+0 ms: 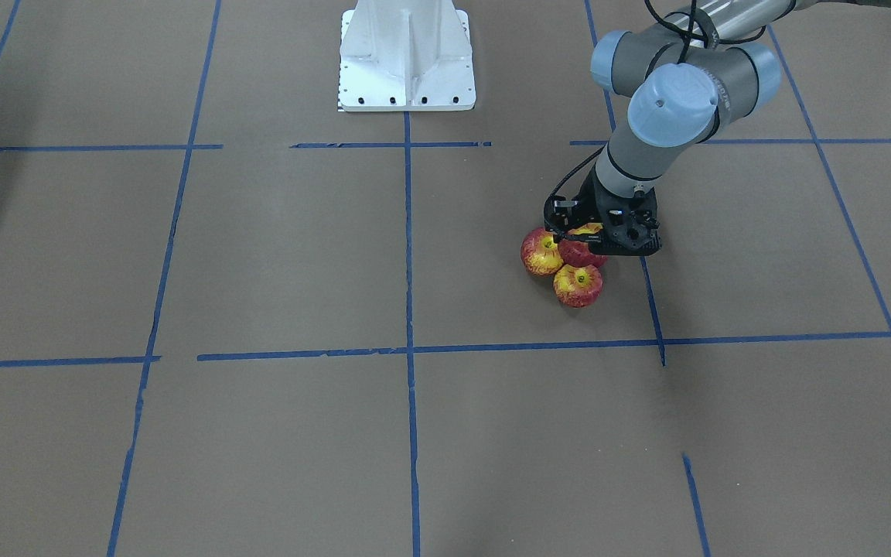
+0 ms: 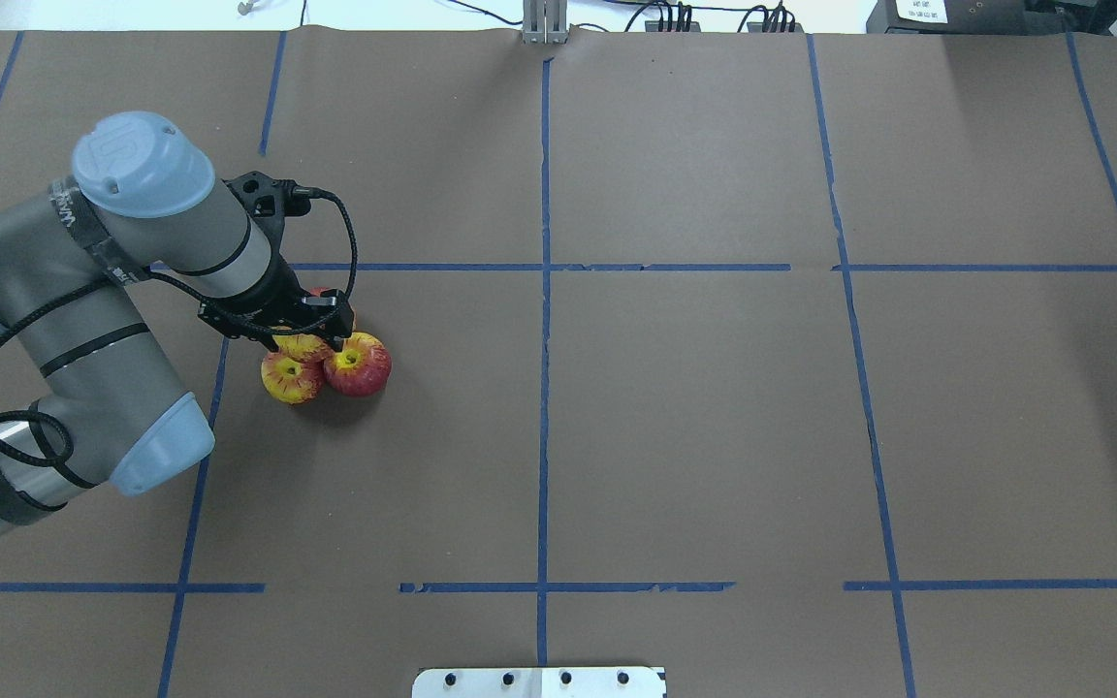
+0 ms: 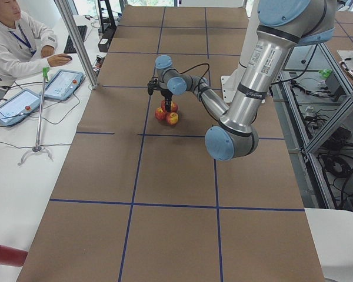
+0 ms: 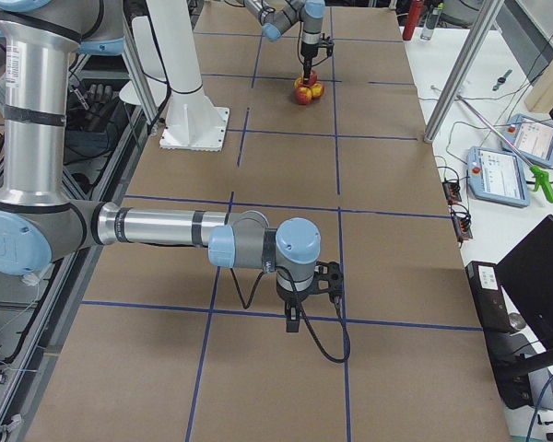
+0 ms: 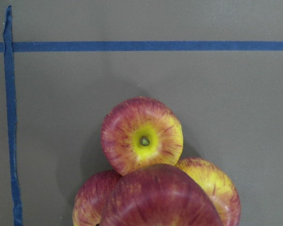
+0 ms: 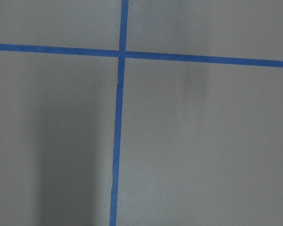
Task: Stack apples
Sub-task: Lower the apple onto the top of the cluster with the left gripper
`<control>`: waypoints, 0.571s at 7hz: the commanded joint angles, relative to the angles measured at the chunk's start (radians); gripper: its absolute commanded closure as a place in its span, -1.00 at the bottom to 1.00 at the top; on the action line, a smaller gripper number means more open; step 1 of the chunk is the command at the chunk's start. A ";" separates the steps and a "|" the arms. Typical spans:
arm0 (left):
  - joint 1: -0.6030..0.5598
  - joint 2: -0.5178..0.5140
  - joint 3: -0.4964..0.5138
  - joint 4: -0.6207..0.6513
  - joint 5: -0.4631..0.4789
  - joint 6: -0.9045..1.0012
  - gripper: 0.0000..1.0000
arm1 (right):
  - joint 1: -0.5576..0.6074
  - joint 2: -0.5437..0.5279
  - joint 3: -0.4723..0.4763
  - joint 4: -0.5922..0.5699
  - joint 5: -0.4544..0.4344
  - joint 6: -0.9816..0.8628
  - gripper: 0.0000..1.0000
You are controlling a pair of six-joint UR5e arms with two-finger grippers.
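Observation:
Three apples lie bunched together on the brown paper: one (image 1: 542, 251), one (image 1: 578, 285), and one mostly hidden under the gripper (image 1: 589, 229). A fourth, dark red apple (image 1: 579, 253) sits on top of them, large at the bottom of the left wrist view (image 5: 158, 197). My left gripper (image 1: 581, 241) points straight down with its fingers on either side of this top apple, shut on it. In the overhead view the gripper (image 2: 308, 334) covers part of the pile (image 2: 357, 365). My right gripper (image 4: 295, 320) shows only in the exterior right view, far from the apples; I cannot tell its state.
The white robot base (image 1: 407, 58) stands at the table's robot side. Blue tape lines (image 1: 408, 350) divide the brown paper into squares. An operator (image 3: 15, 44) sits at a side desk with tablets (image 3: 62, 84). The right wrist view shows only paper and tape.

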 commanded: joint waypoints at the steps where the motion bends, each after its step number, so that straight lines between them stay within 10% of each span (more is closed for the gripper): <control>1: 0.000 -0.001 0.003 -0.007 0.001 0.001 0.77 | 0.000 0.000 0.000 0.000 0.000 0.000 -1.00; 4: 0.000 -0.001 0.008 -0.012 -0.007 0.000 -0.09 | 0.000 0.000 0.000 0.000 0.000 0.000 -1.00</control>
